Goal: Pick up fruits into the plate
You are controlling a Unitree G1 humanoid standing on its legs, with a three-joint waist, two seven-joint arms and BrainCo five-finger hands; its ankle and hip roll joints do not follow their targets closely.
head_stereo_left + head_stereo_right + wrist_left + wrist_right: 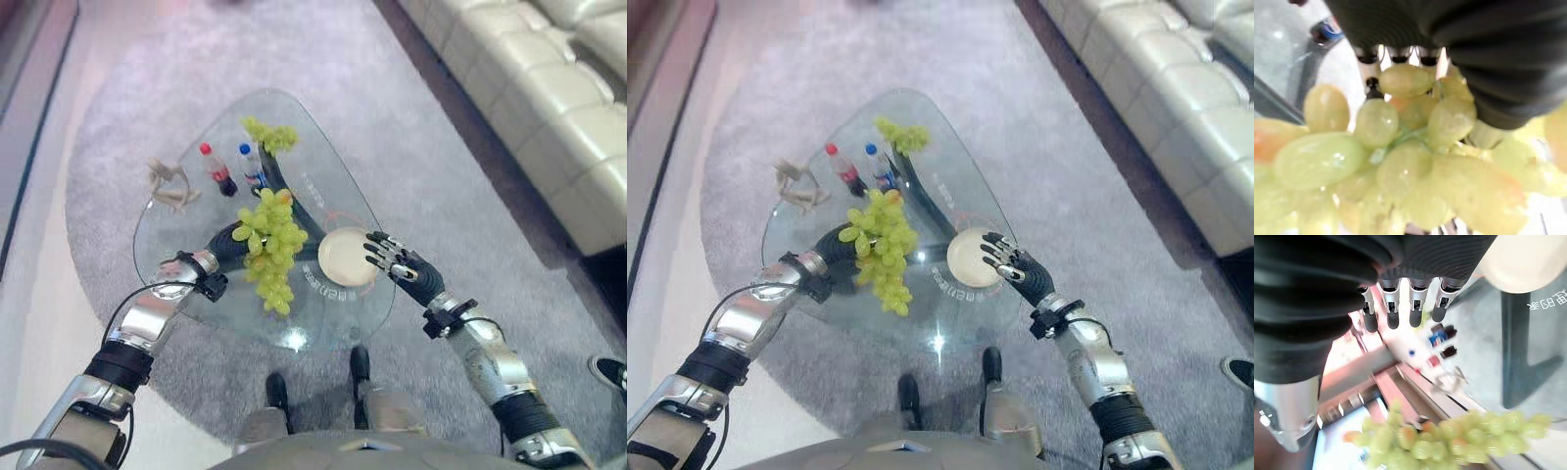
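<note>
A bunch of green grapes (268,245) hangs above the glass table (343,323), held from its left by my left hand (227,247), whose fingers close round the top of the bunch (1400,161). The cream plate (347,257) lies on the table just right of the hanging grapes. My right hand (402,266) hovers at the plate's right edge with its fingers (1410,308) straight and nothing in it. A second, smaller bunch of green grapes (270,135) rests at the far side of the table.
Two small bottles, one red-capped (217,170) and one blue-capped (252,164), stand behind the held grapes. A pale twisted figurine (170,186) sits at the table's left. A cream sofa (549,88) runs along the right. Grey carpet surrounds the table.
</note>
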